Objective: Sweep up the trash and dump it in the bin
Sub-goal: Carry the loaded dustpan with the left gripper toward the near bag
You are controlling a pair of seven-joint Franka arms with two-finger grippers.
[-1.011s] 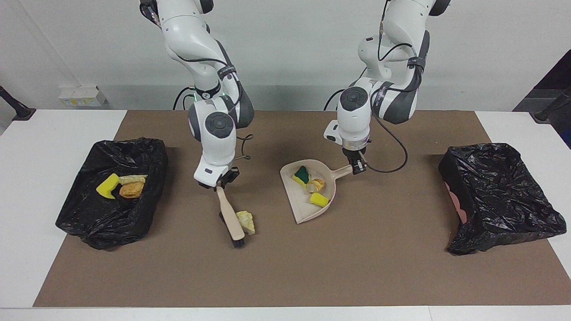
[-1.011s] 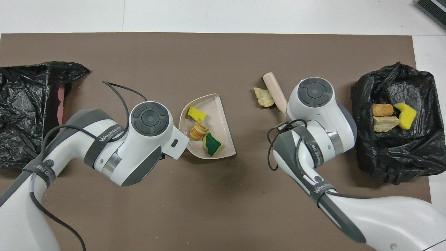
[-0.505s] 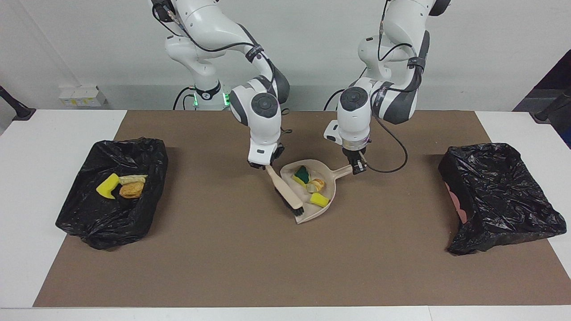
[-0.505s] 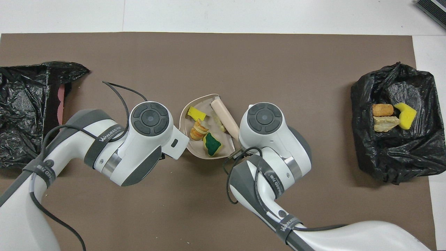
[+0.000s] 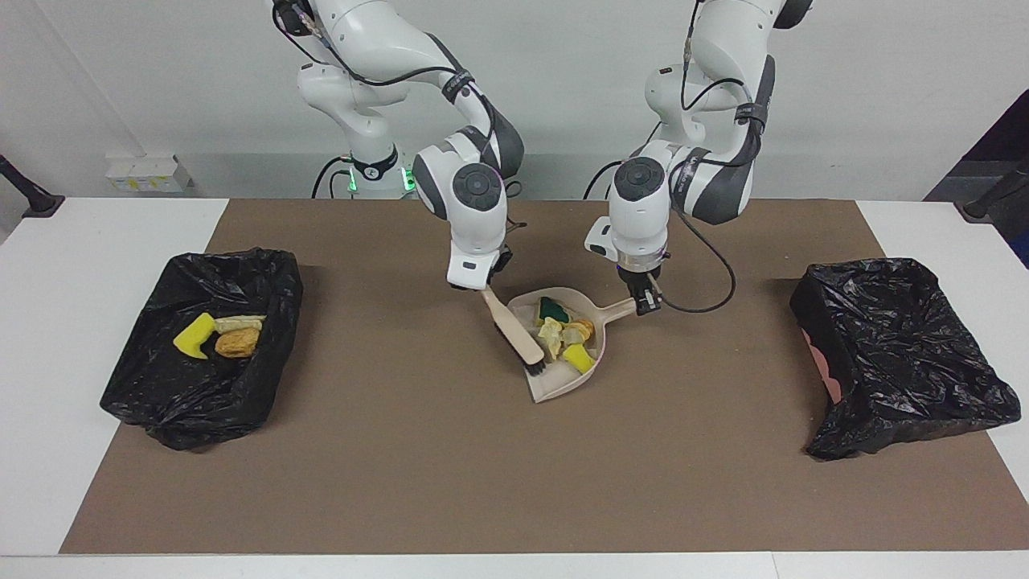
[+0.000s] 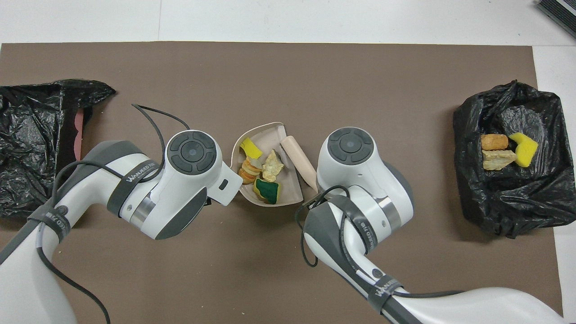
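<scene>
Four trash scraps (image 5: pixel 565 332) are kept in the dustpan (image 5: pixel 555 384), whose handle is clamped by the left tool (image 5: pixel 645 302). Beside the dustpan's mouth, the brush (image 5: pixel 514 331) is gripped by the right tool (image 5: pixel 485 289). If the dustpan is tilted during lifting, scraps could slide onto the surface (image 5: pixel 450 482).

Both views are bright and evenly lit, with soft light from above. Shadows are faint: a weak dark patch lies on the brown mat (image 6: pixel 279 252) just beside the dustpan (image 6: pixel 288 191), nearer to the robots, and a soft shadow edges each black bag (image 5: pixel 205 346) on the bench (image 5: pixel 48 386). The crinkled bag plastic shows small glints. The white arm casings are bright without blown-out glare. Focus is sharp throughout, with no motion blur.
</scene>
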